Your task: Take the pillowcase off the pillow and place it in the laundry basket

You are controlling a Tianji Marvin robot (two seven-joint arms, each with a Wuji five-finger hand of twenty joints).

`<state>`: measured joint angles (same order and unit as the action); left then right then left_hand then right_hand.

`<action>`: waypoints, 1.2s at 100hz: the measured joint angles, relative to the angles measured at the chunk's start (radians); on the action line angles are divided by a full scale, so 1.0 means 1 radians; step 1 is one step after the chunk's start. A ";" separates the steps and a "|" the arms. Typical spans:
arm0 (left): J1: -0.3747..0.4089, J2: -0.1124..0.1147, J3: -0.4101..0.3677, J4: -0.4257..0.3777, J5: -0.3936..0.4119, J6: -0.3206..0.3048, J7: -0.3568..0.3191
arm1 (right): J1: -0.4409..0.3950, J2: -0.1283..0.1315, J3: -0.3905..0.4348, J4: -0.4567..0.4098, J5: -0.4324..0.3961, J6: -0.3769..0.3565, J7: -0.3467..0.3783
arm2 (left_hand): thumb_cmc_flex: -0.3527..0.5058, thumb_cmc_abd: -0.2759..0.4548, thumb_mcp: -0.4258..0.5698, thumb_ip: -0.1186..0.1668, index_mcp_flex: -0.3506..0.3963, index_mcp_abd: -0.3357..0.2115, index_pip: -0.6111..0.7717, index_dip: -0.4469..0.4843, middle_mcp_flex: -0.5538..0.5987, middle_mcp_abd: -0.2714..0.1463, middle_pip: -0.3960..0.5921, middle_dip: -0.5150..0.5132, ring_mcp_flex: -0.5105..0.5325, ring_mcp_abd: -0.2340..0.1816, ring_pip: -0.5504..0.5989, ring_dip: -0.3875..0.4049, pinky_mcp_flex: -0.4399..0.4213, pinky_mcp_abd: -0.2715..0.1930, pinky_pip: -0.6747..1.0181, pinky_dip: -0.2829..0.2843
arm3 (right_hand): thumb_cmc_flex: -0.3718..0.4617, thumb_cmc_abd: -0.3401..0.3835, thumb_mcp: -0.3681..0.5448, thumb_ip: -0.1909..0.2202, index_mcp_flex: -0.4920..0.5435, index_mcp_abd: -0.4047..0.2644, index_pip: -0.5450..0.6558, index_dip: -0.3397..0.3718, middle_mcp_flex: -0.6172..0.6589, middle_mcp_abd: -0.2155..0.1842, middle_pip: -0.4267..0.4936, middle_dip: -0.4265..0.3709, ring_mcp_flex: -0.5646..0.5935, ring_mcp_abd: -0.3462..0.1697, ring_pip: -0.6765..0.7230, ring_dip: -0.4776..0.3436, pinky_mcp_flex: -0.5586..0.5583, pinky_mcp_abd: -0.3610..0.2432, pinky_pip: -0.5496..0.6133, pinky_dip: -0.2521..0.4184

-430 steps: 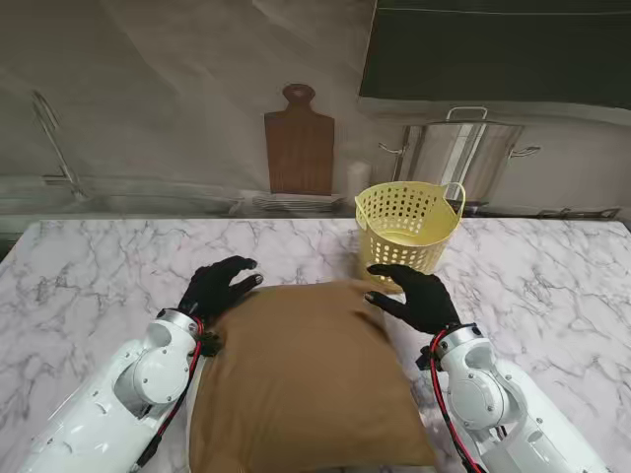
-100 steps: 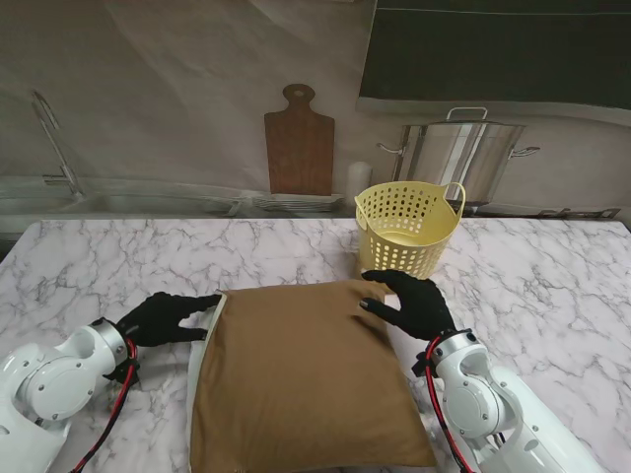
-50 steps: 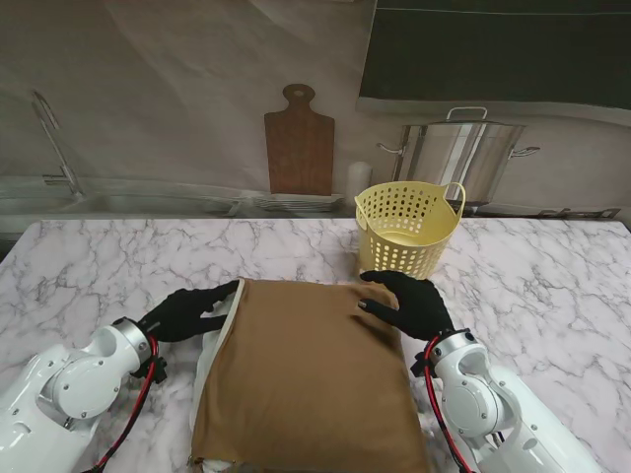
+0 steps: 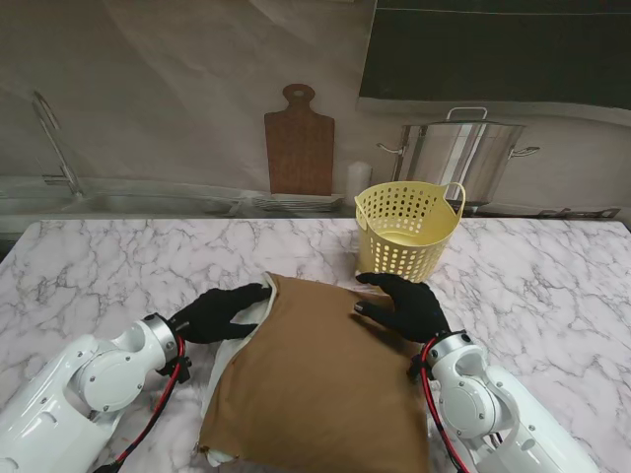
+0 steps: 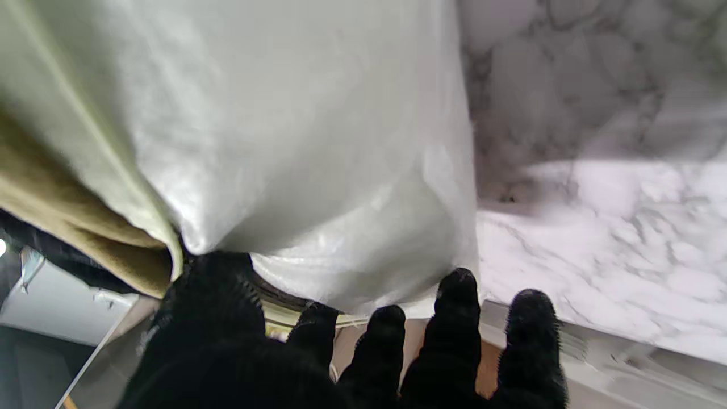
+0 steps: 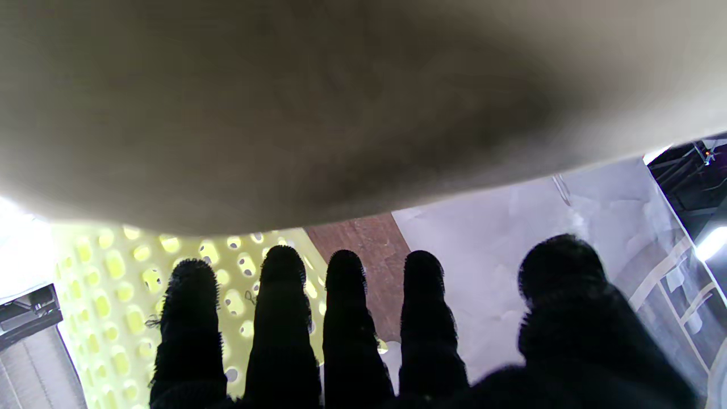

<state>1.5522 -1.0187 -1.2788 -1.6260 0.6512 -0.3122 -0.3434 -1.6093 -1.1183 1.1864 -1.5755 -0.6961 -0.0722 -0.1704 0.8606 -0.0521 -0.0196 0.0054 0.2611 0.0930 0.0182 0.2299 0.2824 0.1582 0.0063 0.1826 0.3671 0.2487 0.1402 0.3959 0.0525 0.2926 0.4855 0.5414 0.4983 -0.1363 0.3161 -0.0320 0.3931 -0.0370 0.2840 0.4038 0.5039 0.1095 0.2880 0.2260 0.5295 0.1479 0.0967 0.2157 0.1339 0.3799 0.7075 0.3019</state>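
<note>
Pillowcase [image 4: 315,384] open edge is pinched at the pillow's left by left hand [image 4: 219,312]; right hand [image 4: 404,306] fingers are laid spread on top.

No readable text in any view.
No words, labels, brands or numbers can be read on the pillowcase [image 4: 315,374], the laundry basket [image 4: 406,229] or the marble desk [image 4: 118,266].

Brown pillowcase [image 4: 315,379] covering most of a white pillow [image 4: 240,340], lying on the marble top; pillow exposed along the left edge and at the near left corner; pale yellow perforated laundry basket [image 4: 406,227] upright just beyond the far right corner.
</note>
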 measured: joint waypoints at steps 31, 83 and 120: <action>-0.080 0.024 0.091 0.065 0.024 0.022 -0.084 | 0.000 0.014 -0.021 -0.035 -0.024 0.011 0.099 | 0.001 -0.020 0.005 0.000 -0.015 -0.001 -0.030 -0.001 -0.065 -0.006 -0.002 -0.030 -0.039 -0.004 -0.008 -0.015 0.000 -0.001 0.000 -0.004 | 0.000 -0.074 -0.001 0.000 -0.060 -0.001 -0.026 0.000 -0.041 0.000 0.000 -0.007 -0.012 0.000 0.000 0.000 -0.005 0.000 -0.012 0.000; -0.105 0.028 0.116 0.083 0.052 0.020 -0.110 | -0.045 0.042 0.039 -0.141 -0.175 -0.027 0.167 | 0.000 -0.020 0.015 0.000 -0.032 -0.002 -0.046 -0.014 -0.077 -0.008 -0.006 -0.038 -0.050 -0.012 -0.015 -0.017 0.000 -0.001 0.000 -0.005 | -0.085 -0.153 0.109 0.000 -0.120 0.014 -0.067 -0.004 -0.131 0.003 0.002 -0.023 -0.037 0.000 0.000 0.000 -0.007 0.001 -0.022 -0.001; -0.088 0.033 0.100 0.074 0.057 -0.001 -0.123 | 0.068 0.059 -0.064 -0.091 -0.229 0.017 0.195 | -0.001 -0.020 0.024 0.000 -0.041 0.002 -0.059 -0.016 -0.080 -0.008 -0.012 -0.052 -0.053 -0.012 -0.020 -0.028 0.000 -0.002 0.000 -0.004 | -0.096 -0.212 0.165 0.000 -0.179 0.009 -0.115 0.037 -0.003 -0.051 0.204 0.155 0.125 -0.029 0.113 0.129 0.005 0.001 -0.020 0.015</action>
<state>1.4645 -0.9856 -1.1789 -1.5523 0.7086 -0.3136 -0.4659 -1.5415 -1.0596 1.1220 -1.6664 -0.9254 -0.0552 0.0249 0.8600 -0.0718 0.0043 0.0054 0.2199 0.0951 -0.0413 0.2134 0.2027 0.1502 -0.0054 0.1308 0.3138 0.2364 0.1206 0.3675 0.0529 0.2909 0.4856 0.5371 0.4022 -0.3480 0.4808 -0.0321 0.2143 -0.0281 0.1695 0.4405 0.5012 0.0585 0.4922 0.3810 0.6541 0.1192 0.2095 0.3444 0.1393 0.3807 0.6875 0.3166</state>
